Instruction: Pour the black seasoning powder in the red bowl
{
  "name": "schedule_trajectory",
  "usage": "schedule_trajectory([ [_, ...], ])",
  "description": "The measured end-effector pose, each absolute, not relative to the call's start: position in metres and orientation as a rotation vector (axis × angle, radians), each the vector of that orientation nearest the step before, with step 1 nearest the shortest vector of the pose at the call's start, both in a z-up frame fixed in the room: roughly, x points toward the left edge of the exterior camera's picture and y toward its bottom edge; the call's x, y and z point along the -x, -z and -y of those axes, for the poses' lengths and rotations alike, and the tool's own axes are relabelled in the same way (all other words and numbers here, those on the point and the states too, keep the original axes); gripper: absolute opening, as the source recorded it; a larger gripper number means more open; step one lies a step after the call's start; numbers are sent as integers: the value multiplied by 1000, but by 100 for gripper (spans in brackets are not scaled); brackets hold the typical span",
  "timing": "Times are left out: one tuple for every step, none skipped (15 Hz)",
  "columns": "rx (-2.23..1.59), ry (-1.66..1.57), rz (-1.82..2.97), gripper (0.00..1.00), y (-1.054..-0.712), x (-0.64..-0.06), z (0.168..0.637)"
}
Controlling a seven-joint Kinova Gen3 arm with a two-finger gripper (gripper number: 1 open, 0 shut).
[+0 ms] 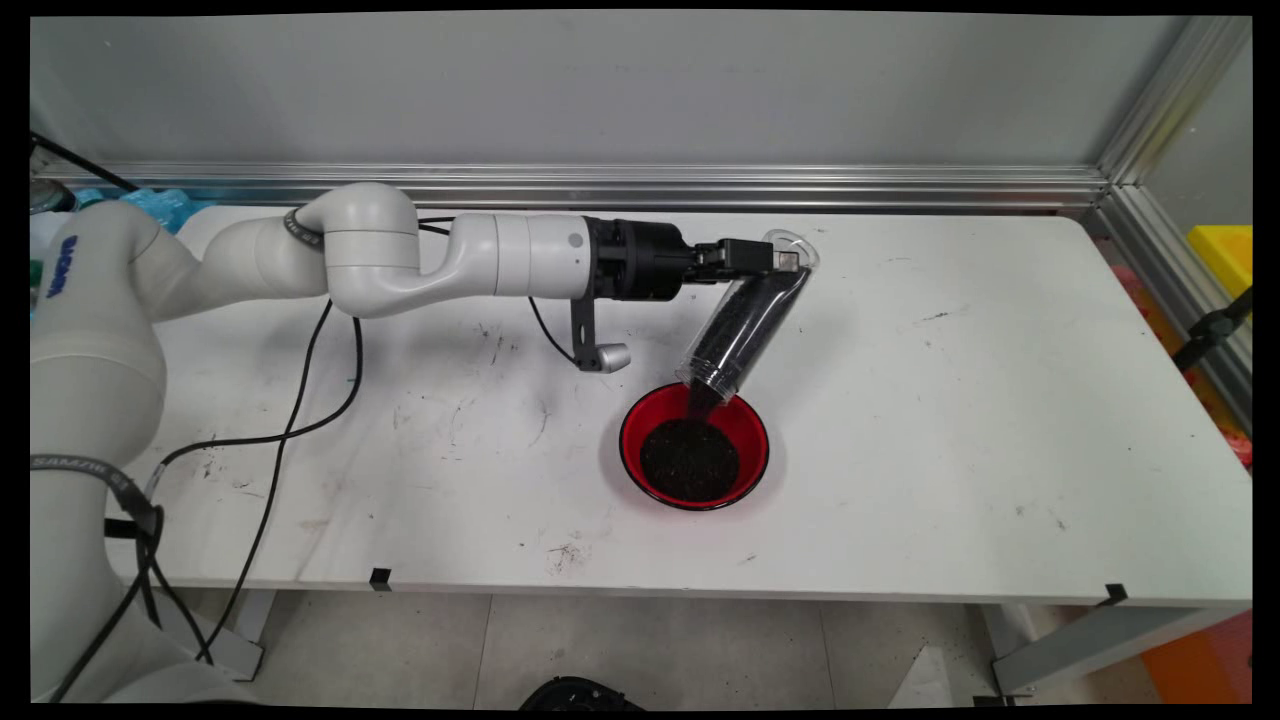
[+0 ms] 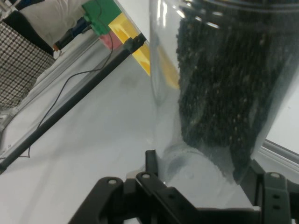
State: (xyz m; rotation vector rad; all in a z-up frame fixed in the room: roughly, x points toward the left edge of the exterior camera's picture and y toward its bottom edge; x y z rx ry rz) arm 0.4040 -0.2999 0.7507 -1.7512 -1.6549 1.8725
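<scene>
I see the gripper [image 1: 783, 258] clamped round the closed end of a clear cup [image 1: 745, 320], tipped mouth-down over the red bowl [image 1: 694, 446] mid-table. Dark grains [image 1: 689, 458] stream in. Since the mouth sits above the far rim, a wobble could scatter grains onto the table [image 1: 950, 420].

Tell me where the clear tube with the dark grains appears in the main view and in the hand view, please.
Main view: the clear tube is just right of centre, tilted mouth-down over the red bowl, held at its upper end by the end effector.
Hand view: the tube fills the right half, rising from between the end effector's fingers.
Shared landmark: the dark grains inside the tube; the red bowl is not in the hand view.
</scene>
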Motion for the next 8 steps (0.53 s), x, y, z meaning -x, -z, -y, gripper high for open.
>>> schedule_trajectory([
  [1745,-1871,1660,0,-752,-405,299],
  [1740,-1870,1664,0,-752,-405,299],
  [1731,-1867,1671,0,-753,-405,298],
  [1723,-1865,1678,0,-754,-406,297],
  [1712,-1861,1684,0,-755,-406,296],
  [1702,-1856,1692,0,-756,-407,295],
  [1692,-1850,1701,0,-757,-407,294],
  [1684,-1845,1707,0,-757,-408,293],
])
